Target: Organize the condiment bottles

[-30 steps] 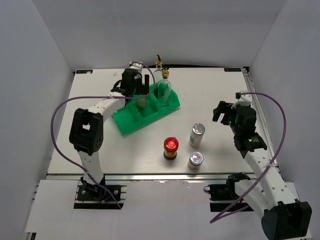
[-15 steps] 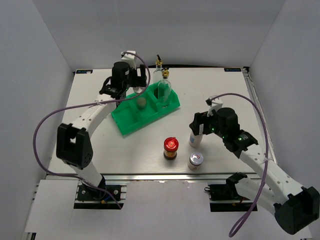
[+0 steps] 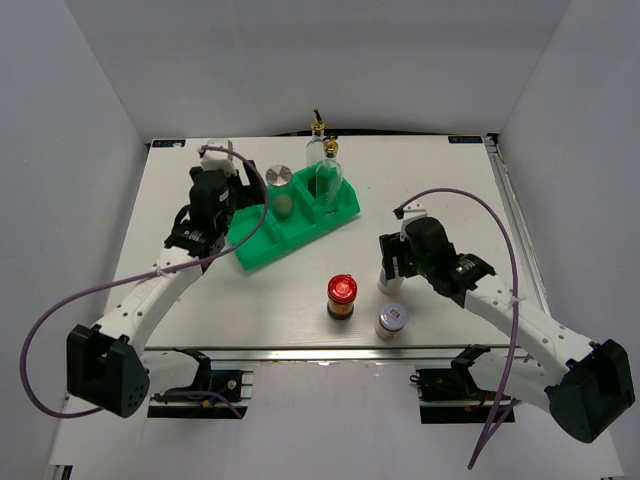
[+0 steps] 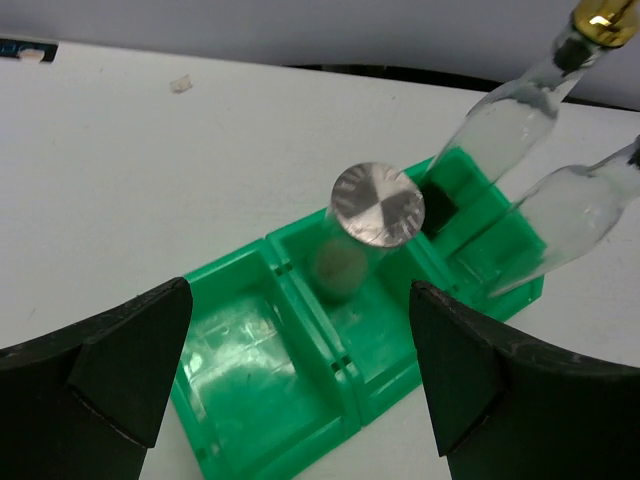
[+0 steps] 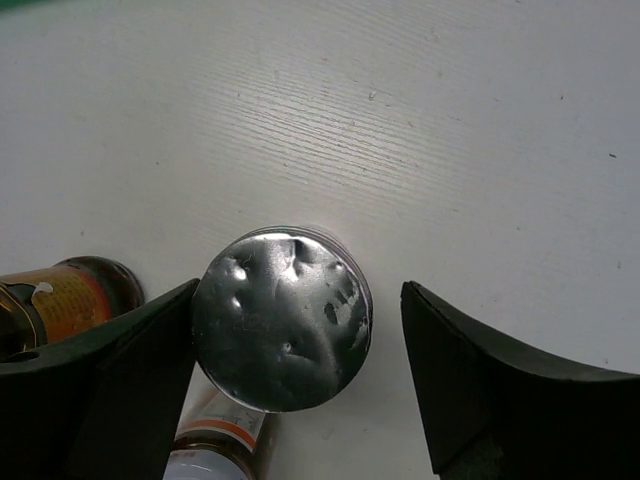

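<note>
Three bottles stand unsorted near the table's (image 3: 450,180) near edge: a red-lidded jar (image 3: 342,292), a near shaker (image 3: 391,319), and a far shaker (image 5: 280,320) between the right gripper's (image 5: 300,290) spread, unclamped jaws. A third shaker (image 3: 279,178) and two glass cruets (image 3: 327,178) stand in the green tray (image 3: 255,250). The left gripper (image 4: 300,300) hangs wide open and empty by the vacant left compartment. Bare tabletop lies to the right.

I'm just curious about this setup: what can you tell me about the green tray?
The green tray looks like glossy moulded plastic, with three compartments in a row. It lies flat and slanted on the white table, toward the back. Its near-left compartment is empty, the middle one holds a silver-lidded jar, the far one two clear glass cruets.
</note>
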You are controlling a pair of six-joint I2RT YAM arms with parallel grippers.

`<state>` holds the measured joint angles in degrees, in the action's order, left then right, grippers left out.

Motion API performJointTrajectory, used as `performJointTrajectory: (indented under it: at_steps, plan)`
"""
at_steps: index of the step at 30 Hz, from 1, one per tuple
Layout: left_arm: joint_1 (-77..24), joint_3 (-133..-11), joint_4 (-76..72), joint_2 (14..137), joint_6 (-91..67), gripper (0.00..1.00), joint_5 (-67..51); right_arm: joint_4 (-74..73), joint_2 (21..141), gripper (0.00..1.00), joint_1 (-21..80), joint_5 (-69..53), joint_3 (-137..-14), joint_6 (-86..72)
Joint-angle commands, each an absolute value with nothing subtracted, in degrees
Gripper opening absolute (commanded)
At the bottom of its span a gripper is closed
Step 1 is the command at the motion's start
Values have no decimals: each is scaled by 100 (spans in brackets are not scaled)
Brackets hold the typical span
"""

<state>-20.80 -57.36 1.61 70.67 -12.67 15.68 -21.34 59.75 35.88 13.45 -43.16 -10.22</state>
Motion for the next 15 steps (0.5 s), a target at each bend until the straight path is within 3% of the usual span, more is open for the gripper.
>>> performJointTrajectory:
  at_steps: [1, 4, 9, 12, 13, 15]
  plan:
    - [-2065, -5371, 61, 6575, -1643, 98, 2012, -2224, 5985, 74, 3647, 1836, -4535, -1116]
    - [-2065, -5081, 88, 6338, -1828, 98, 2223, -2031, 6003, 57, 3656, 1872, -4474, -1125]
    - [-2065, -4852, 70, 6109, -1802, 98, 2171, -1907, 6126, 55, 3656, 1670, -4544, -993]
    - [-2065, -4799, 114, 6038, -1802, 98, 2267, -1881, 6205, 38, 3648, 1574, -4649, -1011]
    - [-2065, -4781, 132, 6021, -1802, 98, 2294, -1863, 6214, 28, 3656, 1538, -4693, -1002]
    - [-2065, -4764, 167, 5986, -1819, 98, 2329, -1750, 6196, 21, 3683, 1276, -4938, -941]
